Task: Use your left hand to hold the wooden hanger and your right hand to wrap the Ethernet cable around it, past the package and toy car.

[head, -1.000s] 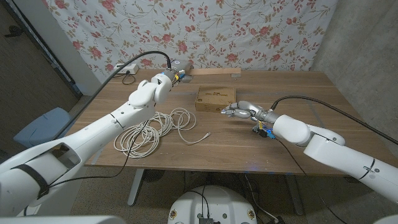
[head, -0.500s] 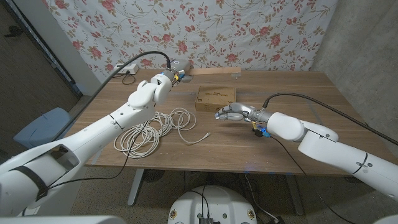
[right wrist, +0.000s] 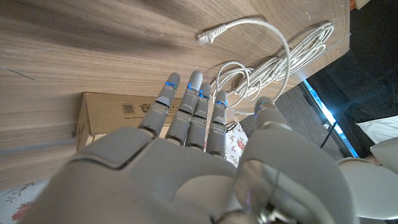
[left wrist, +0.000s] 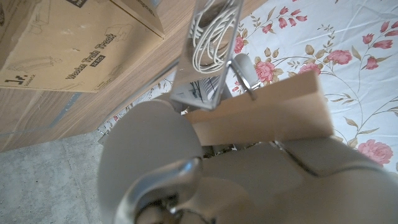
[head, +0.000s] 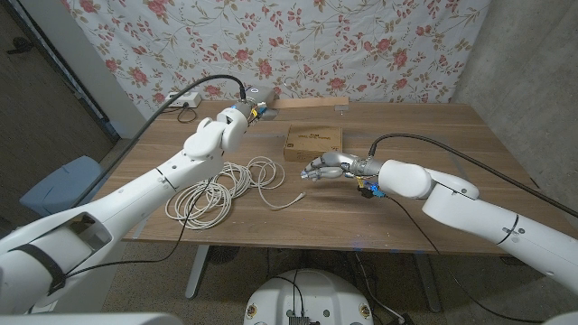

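1. Beside the cardboard package, my right hand hovers with fingers spread, holding nothing; the cable's loose plug end lies near, the coil further left.
2. My left hand sits at the wooden hanger by the far edge; whether it grips, I cannot tell.
3. I should come down low over the plug, pinch just behind it, and keep clear of the package.
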Motion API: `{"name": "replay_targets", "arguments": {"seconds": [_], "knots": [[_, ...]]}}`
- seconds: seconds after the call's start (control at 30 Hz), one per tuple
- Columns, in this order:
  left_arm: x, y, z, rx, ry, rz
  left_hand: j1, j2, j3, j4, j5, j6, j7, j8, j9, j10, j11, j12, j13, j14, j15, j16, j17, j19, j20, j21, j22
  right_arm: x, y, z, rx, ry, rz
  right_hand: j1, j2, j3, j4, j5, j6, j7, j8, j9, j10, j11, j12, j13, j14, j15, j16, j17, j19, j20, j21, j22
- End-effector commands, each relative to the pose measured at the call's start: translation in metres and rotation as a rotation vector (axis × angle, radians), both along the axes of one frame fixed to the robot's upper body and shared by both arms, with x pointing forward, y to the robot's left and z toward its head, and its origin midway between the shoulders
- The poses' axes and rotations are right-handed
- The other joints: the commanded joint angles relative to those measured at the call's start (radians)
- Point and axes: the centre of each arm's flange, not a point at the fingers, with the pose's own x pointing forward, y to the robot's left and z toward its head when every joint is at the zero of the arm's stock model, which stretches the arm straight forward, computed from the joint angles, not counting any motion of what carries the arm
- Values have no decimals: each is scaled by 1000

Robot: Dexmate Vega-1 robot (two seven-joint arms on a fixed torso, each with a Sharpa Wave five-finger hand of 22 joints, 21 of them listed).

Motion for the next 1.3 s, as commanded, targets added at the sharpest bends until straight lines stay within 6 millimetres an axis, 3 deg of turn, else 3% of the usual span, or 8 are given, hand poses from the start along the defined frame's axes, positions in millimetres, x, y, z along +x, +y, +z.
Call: {"name": "replay_targets", "arguments": {"seconds": [0.03,0.2,0.27,0.4,1.13,1.3], "knots": [[-2,5,-1,-2,-8,3,-1,7,-1,5,6,15,1,6,1,7,0,-3,0,7,3,0,1,-5,1,5,0,6,22,0,-74,56,34,-30,-11,-20,11,5,-8,7,-9,6,-11,14,0,6,-19,9,3,14,2,0,4,2],[-2,5,-2,3,-6,6,-1,7,-1,4,9,14,1,5,0,10,-1,-6,-4,7,1,1,1,-5,0,5,-1,9,32,-1,-88,75,40,-52,-19,-40,19,12,-40,7,-22,7,-47,20,-14,11,-67,19,-7,31,-19,-10,-4,3],[-2,5,-2,4,-5,6,-2,6,-1,4,9,13,2,5,1,9,0,-5,-1,8,2,1,1,-5,0,5,-2,10,36,-2,-85,76,46,-67,-22,-52,24,16,-64,3,-28,7,-70,11,-23,14,-97,21,-15,41,-39,-19,-11,4],[-2,6,-2,7,-7,5,-1,7,-1,3,11,15,0,4,-1,9,-3,-4,2,3,4,-2,0,-6,1,7,-3,13,43,-3,-72,87,56,-81,-26,-63,29,20,-72,4,-27,8,-90,18,-30,17,-125,27,-24,49,-56,-16,-17,5],[9,10,3,22,-6,9,-3,7,-5,3,16,17,0,2,-5,12,-2,-12,-3,5,2,-2,-5,-10,1,8,-7,29,81,-2,-68,116,85,-95,-31,-80,32,27,-97,8,-29,8,-95,20,-32,23,-121,26,-19,62,-62,-19,-18,6],[11,12,4,20,-7,13,-2,7,-5,3,17,16,1,1,-5,11,-2,-11,-1,6,2,-2,-7,-9,1,7,-8,30,89,1,-52,108,80,-126,-32,-97,48,31,-85,19,-22,8,-73,33,-22,27,-87,39,-4,69,-53,-14,-13,7]]}}
